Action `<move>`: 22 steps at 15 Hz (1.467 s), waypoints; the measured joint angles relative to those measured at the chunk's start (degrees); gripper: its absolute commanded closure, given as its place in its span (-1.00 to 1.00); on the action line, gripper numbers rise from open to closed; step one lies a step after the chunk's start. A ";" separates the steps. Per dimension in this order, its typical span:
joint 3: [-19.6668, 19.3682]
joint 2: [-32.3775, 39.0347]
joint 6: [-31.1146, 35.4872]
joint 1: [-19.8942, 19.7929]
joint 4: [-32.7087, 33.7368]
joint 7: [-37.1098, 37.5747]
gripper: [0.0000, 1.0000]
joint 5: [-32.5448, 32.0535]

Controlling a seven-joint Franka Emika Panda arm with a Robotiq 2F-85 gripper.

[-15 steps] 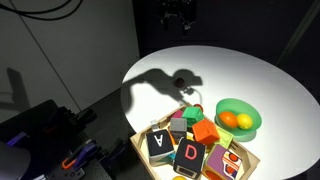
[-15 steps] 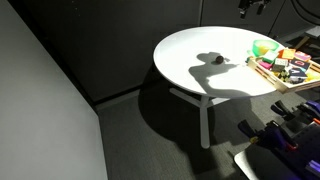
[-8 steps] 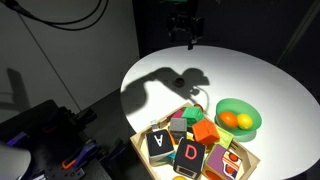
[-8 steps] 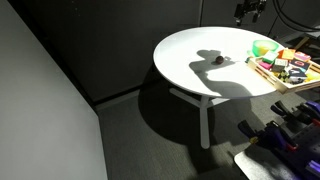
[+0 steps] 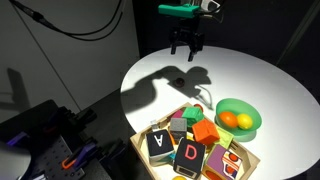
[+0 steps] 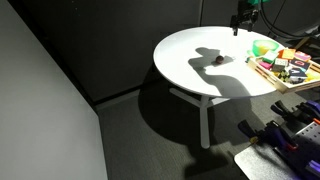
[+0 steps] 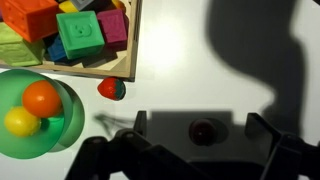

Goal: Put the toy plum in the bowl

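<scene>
Overhead lamp, hard shadows on the round white table (image 5: 262, 78).

- Robotiq gripper (image 5: 188, 49) hangs high over the far part of the table, fingers pointing straight down. Jaws spread wide, nothing between them. This reads as an approach posture: spread in advance so the fingers can drop either side of a small round target.
- Toy plum, a tiny dark maroon ball (image 7: 204, 131), sits alone on bare tabletop inside the gripper's own shadow. In the wrist view it lies nearly centred between the two dark fingers at the bottom of the frame, but the hand is not yet lined up above it. It also shows as a dark speck in an exterior view (image 6: 217, 59). Gripper and plum are well apart vertically, with no contact.
- Small bright green round plastic bowl (image 7: 66, 128) stands near the corner of the wooden tray of coloured letter blocks (image 7: 118, 76). It already holds an orange ball (image 7: 42, 98) and a yellow ball (image 7: 19, 122), and its free space is on the side toward the plum.
- Small red toy with a green end (image 7: 111, 88) lies just beside the tray edge, between the plum and the bowl.

Judgement: pick not yet begun. The next move calls for a descent with a sideways shift toward the plum. The plum is round and small, so an off-centre pinch could squirt it away. The carry to the bowl should clear the red toy.
</scene>
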 measured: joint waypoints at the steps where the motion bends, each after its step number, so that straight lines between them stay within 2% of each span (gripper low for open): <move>1: 0.00 1.19 -0.05 0.00 1.05 0.00 -1.00 -0.01; 7: 0.00 6.60 1.14 0.01 5.41 0.01 -1.00 -0.20; 13: 0.03 8.87 4.07 0.01 6.75 0.40 -1.00 -0.16; 17: 0.13 8.88 0.50 -0.12 8.29 1.04 -1.00 1.01; 22: 0.15 8.89 0.18 -0.17 8.63 1.07 -1.00 1.09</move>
